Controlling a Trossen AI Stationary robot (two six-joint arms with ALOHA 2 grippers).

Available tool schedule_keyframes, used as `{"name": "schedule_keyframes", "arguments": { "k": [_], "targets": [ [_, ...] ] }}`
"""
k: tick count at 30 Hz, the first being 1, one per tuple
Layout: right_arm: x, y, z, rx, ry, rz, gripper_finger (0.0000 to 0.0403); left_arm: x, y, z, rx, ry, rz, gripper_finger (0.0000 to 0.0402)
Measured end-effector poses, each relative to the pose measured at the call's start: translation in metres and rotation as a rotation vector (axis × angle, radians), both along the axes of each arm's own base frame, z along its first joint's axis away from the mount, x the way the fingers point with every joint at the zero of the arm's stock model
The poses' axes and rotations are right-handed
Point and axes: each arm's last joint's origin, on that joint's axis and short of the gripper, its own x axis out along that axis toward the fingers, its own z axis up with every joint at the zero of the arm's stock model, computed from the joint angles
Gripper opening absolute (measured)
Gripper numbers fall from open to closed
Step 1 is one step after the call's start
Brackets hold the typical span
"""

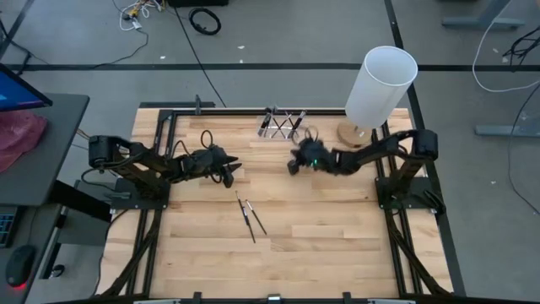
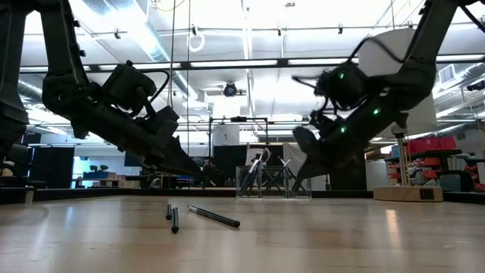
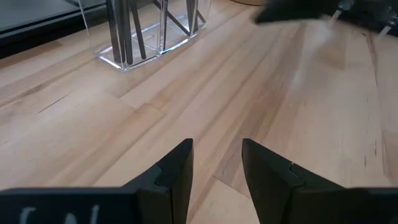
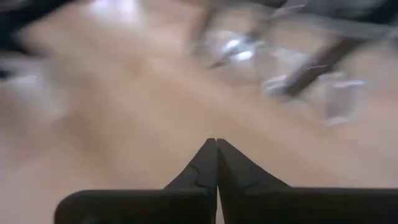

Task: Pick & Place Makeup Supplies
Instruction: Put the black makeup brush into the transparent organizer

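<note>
High view: two makeup brushes (image 1: 251, 216) are seen lying mid-surface (image 1: 321, 236), well apart from the clear holder (image 1: 281, 125), while the left gripper (image 1: 229, 169) is held half-open and empty, the right gripper (image 1: 293, 165) pressed shut on nothing, and the arms are clear of each other.
</note>
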Motion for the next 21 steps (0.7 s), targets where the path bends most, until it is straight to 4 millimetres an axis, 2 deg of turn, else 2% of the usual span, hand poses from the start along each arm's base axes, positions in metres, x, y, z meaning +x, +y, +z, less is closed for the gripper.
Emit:
{"name": "schedule_keyframes", "arguments": {
  "k": [5,9,14,17,21],
  "targets": [
    [0.015,0.072,0.009,0.015,-0.138,0.189,0.0002,0.000,0.000,0.001,0.020,-0.003,-0.008,0.0142],
    [0.015,0.128,0.019,0.021,-0.246,0.377,0.0002,0.002,0.000,0.004,0.048,-0.028,-0.016,0.0142],
    [0.015,0.168,0.031,0.129,-0.488,0.463,0.0010,0.003,0.001,0.006,0.059,-0.050,-0.019,0.0142],
    [0.031,0.186,0.026,0.121,-0.444,0.508,0.0035,0.003,-0.001,0.007,0.046,-0.060,-0.040,0.0142],
    [0.068,0.209,0.015,0.032,-0.188,0.578,0.0092,0.005,-0.007,0.006,0.024,-0.064,-0.090,0.0142]
  ]
}}
